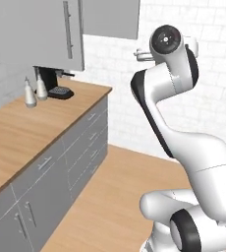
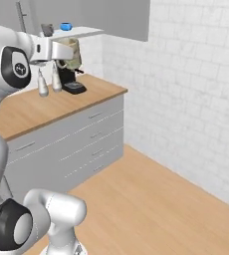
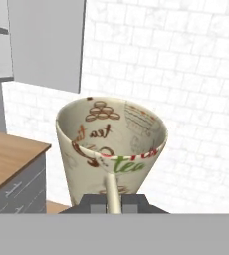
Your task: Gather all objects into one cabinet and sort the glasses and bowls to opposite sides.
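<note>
In the left base view, the arm stood raised beside the bench [image 1: 31, 128], with the cabinet [image 1: 61, 29] up and to the left of the pincer.

In the right base view, the pincer [image 2: 61, 52] held the beige tumbler [image 2: 70, 54] aloft. Just above it, the white shelf [image 2: 81, 33] carried the grey cup [image 2: 47, 30] and the blue bowl [image 2: 65, 26].

In the hand view, the tumbler [image 3: 111, 149] sat clamped by its handle, mouth toward the camera.

Judged step: carrying the tumbler to the cabinet. The next move calls for lifting it clear of the shelf edge and setting it beside the grey cup, away from the bowl.
</note>
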Tool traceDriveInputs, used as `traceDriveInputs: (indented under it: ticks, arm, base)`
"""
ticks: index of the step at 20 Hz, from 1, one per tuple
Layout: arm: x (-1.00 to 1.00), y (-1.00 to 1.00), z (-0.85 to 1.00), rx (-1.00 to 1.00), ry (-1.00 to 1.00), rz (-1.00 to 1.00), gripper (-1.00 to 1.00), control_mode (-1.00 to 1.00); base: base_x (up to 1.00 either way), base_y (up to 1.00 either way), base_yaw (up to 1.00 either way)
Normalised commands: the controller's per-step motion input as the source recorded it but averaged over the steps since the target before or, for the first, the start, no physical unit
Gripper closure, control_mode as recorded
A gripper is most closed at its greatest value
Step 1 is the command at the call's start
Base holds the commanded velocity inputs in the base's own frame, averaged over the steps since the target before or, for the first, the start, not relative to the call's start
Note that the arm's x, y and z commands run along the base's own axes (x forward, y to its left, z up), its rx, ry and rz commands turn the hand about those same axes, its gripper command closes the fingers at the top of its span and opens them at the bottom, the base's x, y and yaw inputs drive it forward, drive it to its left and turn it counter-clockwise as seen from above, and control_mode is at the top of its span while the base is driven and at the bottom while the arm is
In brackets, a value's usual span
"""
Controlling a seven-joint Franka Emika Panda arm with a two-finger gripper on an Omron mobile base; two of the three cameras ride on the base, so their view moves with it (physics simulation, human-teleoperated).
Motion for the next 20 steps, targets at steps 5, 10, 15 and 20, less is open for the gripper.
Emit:
traceDriveInputs:
  ticks: [5, 10, 15, 20]
  arm:
    - [0.0, 0.0, 0.0, 0.0, 0.0, 0.0, 1.0, 1.0]
    - [0.0, 0.0, 0.0, 0.0, 0.0, 0.0, 1.0, 1.0]
    - [0.0, 0.0, 0.0, 0.0, 0.0, 0.0, 1.0, 1.0]
    - [0.0, 0.0, 0.0, 0.0, 0.0, 0.0, 1.0, 1.0]
  base:
    - [0.36, -0.18, 0.23]
    - [0.41, 0.6, -0.08]
    - [0.53, 0.0, 0.02]
    - [0.54, -0.7, 0.47]
